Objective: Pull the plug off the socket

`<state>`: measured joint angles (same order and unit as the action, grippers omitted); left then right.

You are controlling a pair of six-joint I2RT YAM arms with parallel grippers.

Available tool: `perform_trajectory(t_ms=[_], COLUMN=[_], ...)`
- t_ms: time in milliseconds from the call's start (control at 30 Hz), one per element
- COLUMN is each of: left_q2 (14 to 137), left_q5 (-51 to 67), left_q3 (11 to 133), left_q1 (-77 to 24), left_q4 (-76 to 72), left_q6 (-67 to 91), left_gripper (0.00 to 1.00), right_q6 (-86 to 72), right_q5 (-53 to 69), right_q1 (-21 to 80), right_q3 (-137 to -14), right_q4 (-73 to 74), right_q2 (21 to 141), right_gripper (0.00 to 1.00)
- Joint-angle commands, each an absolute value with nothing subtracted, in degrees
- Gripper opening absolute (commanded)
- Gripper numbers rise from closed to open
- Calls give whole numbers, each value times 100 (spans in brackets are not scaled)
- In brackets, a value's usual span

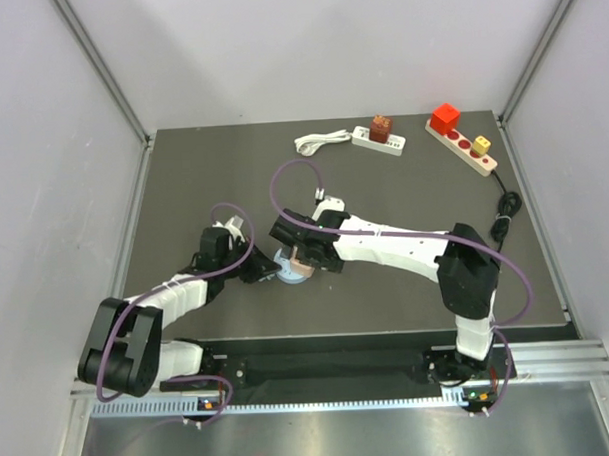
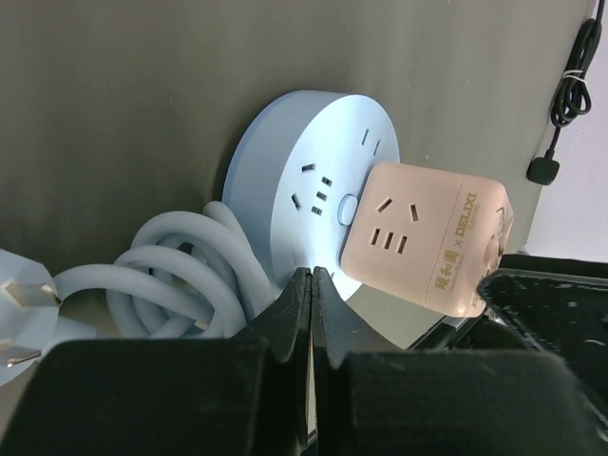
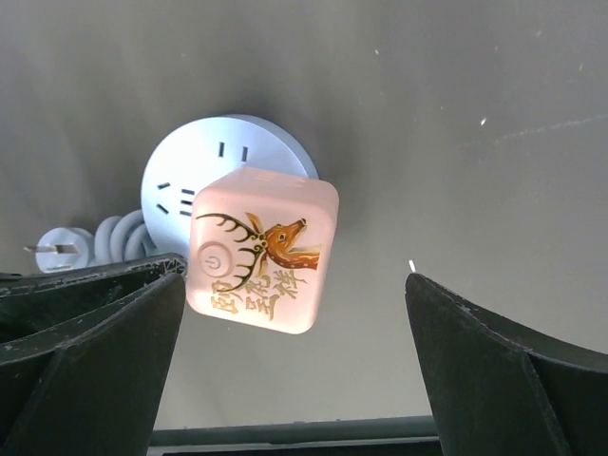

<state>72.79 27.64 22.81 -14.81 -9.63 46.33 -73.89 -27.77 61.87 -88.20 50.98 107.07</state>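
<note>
**Pink cube plug (image 3: 261, 252) sits in the round socket (image 3: 199, 157)**

Pale blue and disc-shaped, the socket lies on the dark counter (image 1: 203, 182), and I place everything else from it. The cube plug is seated on the socket's face, over the side nearer my right arm. It has a deer drawing and a power symbol on its outer face, and slot holes on one side.

My left gripper (image 2: 312, 285) is pressed together with nothing between its fingers. Its tips are at the socket's rim, just beside the cube. I cannot tell whether they touch the rim.

My right gripper (image 3: 294, 277) is spread wide above the socket. One finger (image 3: 95, 342) stands on either side of the cube, and both are clear of it.

The socket's own pale cable (image 2: 180, 275) lies coiled against its edge on the side away from the cube. The cable's flat-pin plug (image 2: 19, 313) rests beyond the coil.

Well away from the socket, toward the back of the counter, lie a white power strip (image 1: 376, 138) and a longer strip (image 1: 462, 142) carrying a red cube. A bundled black cable (image 1: 504, 216) lies by the right wall.
</note>
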Motion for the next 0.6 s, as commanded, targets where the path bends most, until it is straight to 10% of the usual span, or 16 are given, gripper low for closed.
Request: perform_trajectory(t_ms=[0, 567], left_q2=[7462, 8103], left_q5=[2601, 2540], left_q3=[2136, 2294], left_q1=[-1503, -1503], left_q4=[-1204, -1072], left_q6=[4570, 4728], left_gripper=[0, 0], right_q6=[-7673, -7805], right_q5=[-2769, -2839], right_q1=[6275, 6240], right_q3=[-9114, -9536], right_q4=[5282, 5256], right_q2=[10793, 11434], right_gripper=[98, 76])
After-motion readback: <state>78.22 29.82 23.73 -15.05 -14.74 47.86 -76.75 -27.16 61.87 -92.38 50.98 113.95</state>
